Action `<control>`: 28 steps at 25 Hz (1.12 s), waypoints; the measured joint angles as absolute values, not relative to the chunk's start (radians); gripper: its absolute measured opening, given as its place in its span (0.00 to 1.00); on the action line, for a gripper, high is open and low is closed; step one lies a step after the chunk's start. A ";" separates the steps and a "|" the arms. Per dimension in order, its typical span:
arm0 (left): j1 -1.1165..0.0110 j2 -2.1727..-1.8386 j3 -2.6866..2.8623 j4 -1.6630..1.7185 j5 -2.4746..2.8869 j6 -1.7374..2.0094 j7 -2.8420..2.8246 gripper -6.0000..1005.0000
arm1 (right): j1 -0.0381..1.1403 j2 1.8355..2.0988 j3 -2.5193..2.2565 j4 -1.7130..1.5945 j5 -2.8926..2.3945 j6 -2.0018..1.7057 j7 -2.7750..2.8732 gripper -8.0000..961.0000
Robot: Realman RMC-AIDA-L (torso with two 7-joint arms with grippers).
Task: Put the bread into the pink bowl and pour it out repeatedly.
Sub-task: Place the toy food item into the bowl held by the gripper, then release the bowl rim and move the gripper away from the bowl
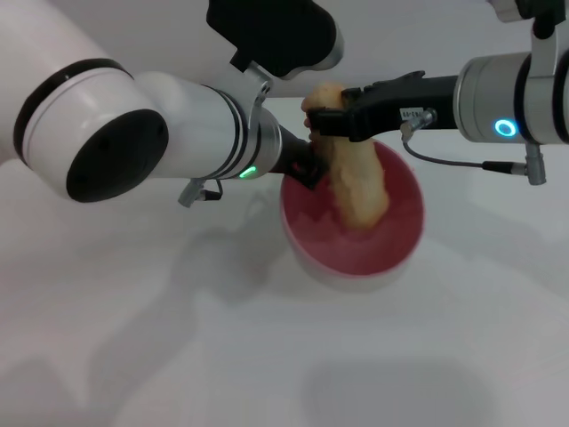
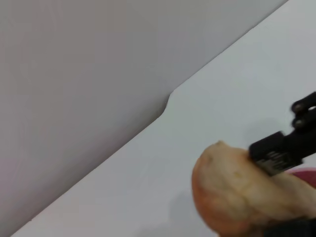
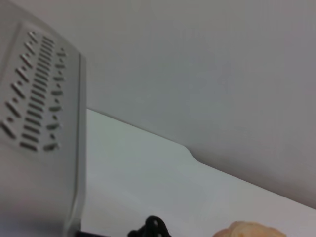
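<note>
Right pincer [image 1: 322, 123] is letting go of the bread [image 1: 356, 178], seemingly hanging into the pink bowl [image 1: 356, 253].

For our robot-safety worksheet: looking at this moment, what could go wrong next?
1. The right pincer grips the bread only near its top end, so the loaf may swing or slip.
2. The left pincer sits at the pink bowl rim close to the right one; they could collide or tip the bowl.
</note>
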State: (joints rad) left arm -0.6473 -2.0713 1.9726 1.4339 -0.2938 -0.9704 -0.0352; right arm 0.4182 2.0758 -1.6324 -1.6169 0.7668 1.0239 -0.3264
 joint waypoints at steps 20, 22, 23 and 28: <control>-0.665 -2.069 1.932 1.359 -0.363 -0.956 -0.036 0.07 | 0.123 2.085 -1.630 -1.814 0.764 0.595 -0.559 0.54; -0.668 -2.069 1.922 1.353 -0.382 -0.977 -0.036 0.07 | 0.110 2.086 -1.638 -1.801 0.764 0.538 -0.598 0.54; -0.669 -2.069 1.918 1.352 -0.391 -0.985 -0.036 0.07 | 0.102 2.086 -1.646 -1.792 0.764 0.503 -0.624 0.54; -0.670 -2.068 1.903 1.332 -0.413 -0.990 -0.037 0.07 | 0.071 2.086 -1.721 -1.744 0.764 0.332 -0.765 0.54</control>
